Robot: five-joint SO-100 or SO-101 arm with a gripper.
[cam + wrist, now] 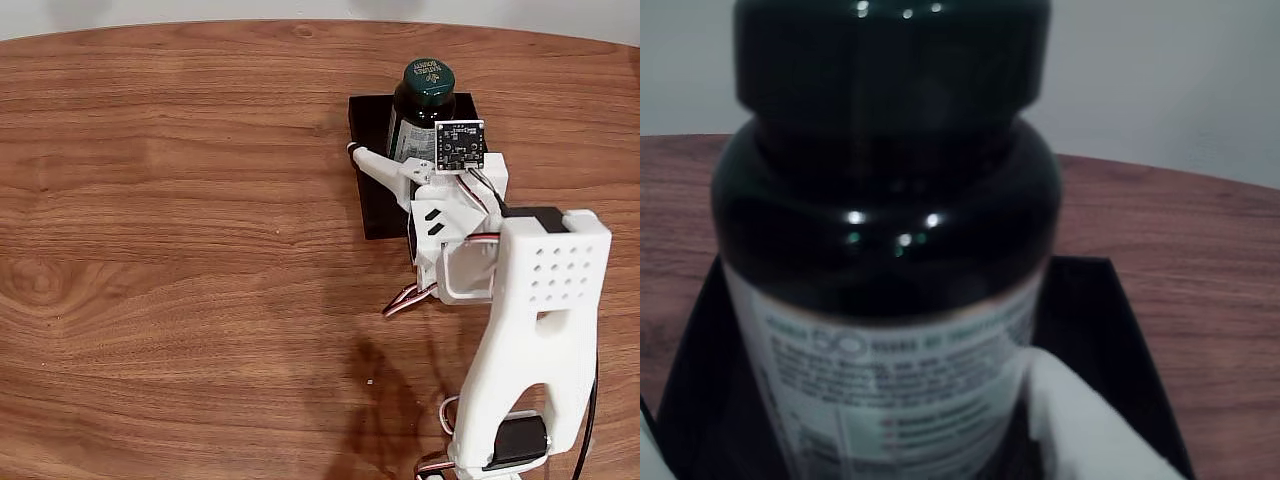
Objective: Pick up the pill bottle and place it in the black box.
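One gripper (398, 152) is open around the pill bottle (418, 110), which is upright, with the black box (375, 190) lying directly beneath it on the wooden table (180, 250).

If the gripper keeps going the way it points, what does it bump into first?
Probably the pill bottle, already between its jaws; beyond that, the far wall of the black box. Depth is hard to judge.

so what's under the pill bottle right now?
The black box lies below and around the pill bottle; its floor and walls show beside the bottle in the wrist view. The gripper covers the bottle's base, so contact can't be told.
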